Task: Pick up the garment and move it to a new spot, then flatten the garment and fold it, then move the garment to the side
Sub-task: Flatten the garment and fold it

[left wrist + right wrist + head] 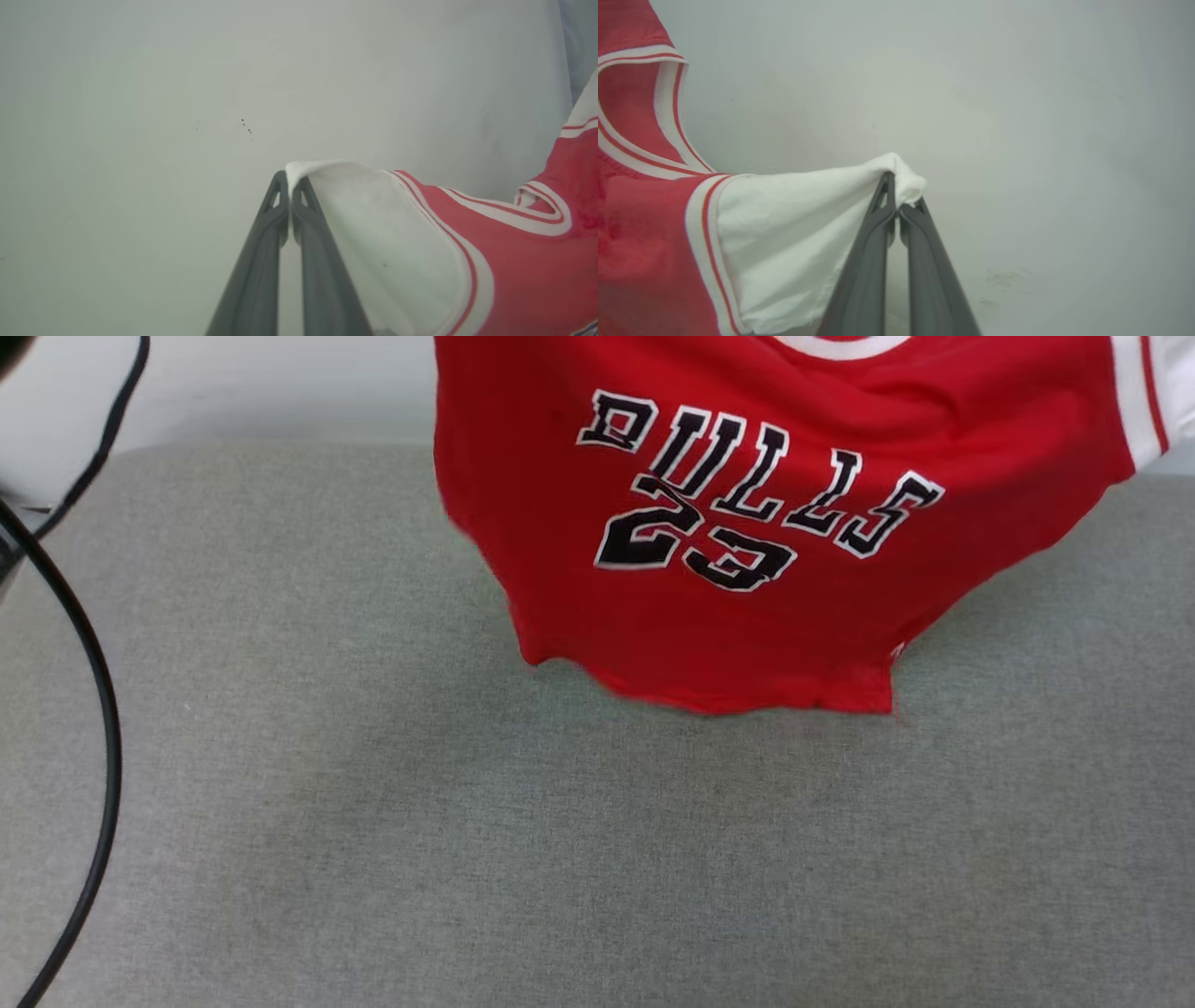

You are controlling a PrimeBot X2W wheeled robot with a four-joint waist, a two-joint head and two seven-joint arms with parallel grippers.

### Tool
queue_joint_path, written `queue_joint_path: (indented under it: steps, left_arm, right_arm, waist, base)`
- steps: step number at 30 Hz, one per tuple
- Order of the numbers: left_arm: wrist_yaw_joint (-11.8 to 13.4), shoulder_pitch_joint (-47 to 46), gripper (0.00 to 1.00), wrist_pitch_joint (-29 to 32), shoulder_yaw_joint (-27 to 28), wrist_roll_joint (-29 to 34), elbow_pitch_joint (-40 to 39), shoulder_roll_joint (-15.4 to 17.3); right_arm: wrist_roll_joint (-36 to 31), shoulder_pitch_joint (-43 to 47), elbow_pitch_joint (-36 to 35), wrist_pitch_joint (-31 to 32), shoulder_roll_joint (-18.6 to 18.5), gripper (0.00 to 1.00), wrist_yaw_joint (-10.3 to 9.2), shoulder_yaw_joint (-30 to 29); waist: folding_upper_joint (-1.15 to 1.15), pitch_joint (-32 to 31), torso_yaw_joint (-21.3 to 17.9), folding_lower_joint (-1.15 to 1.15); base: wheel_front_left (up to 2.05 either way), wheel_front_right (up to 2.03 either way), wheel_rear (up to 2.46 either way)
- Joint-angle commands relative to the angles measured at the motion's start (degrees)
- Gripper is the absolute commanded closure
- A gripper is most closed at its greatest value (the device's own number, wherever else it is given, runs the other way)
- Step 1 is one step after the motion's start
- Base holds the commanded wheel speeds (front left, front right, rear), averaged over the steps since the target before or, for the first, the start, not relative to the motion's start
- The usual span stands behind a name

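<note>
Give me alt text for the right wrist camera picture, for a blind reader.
The right gripper is shut on the bunched end of a white sleeve of a red jersey, which stretches off to the left with red-and-white stripe trim. Behind it is a plain pale background.

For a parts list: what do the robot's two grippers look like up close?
The left gripper and right gripper look alike: two long, matte dark grey fingers each, tapering to narrow tips, with a small triangular cut-out near each tip. I see no markings. A thin black cable curves down the head view's left side.
</note>
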Motion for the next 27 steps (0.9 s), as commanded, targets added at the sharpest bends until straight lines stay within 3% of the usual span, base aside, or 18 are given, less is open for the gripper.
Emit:
queue_joint_path:
  steps: [1,9,14,22,27]
  left_arm:
    - [0.2,-0.8,1.0,0.0,0.3,0.0,0.1,-0.1]
    - [-1.6,-7.0,1.0,-0.3,2.5,-0.4,5.6,-2.3]
    - [-2.7,-13.4,1.0,-1.8,3.9,0.5,11.9,-5.5]
    - [-3.8,-23.0,1.0,-6.7,6.3,2.5,20.4,-9.7]
    - [-4.6,-25.4,1.0,-8.9,6.1,2.9,25.2,-11.6]
  right_arm:
    - [0.1,-1.8,0.6,-0.2,0.1,1.0,-0.08,0.6]
    - [-0.5,-16.4,6.0,0.9,1.6,1.0,-0.08,6.9]
    - [-2.2,-28.7,11.9,0.6,3.6,1.0,-0.08,10.9]
    - [-5.3,-47.5,23.2,-3.4,8.0,1.0,-0.08,16.2]
    - [-5.5,-54.3,30.0,-6.4,10.5,1.0,-0.08,19.4]
  waist:
    - [0.0,1.0,0.3,0.0]
    - [0.0,8.9,0.5,0.0]
    - [0.0,15.1,0.3,0.0]
    - [0.0,22.2,-0.3,0.0]
    - [0.0,24.0,-0.3,0.0]
  base:
    - [0.0,0.0,0.0]
    - [0.0,0.0,0.0]
    - [0.0,0.0,0.0]
    - [0.0,0.0,0.0]
    - [0.0,0.0,0.0]
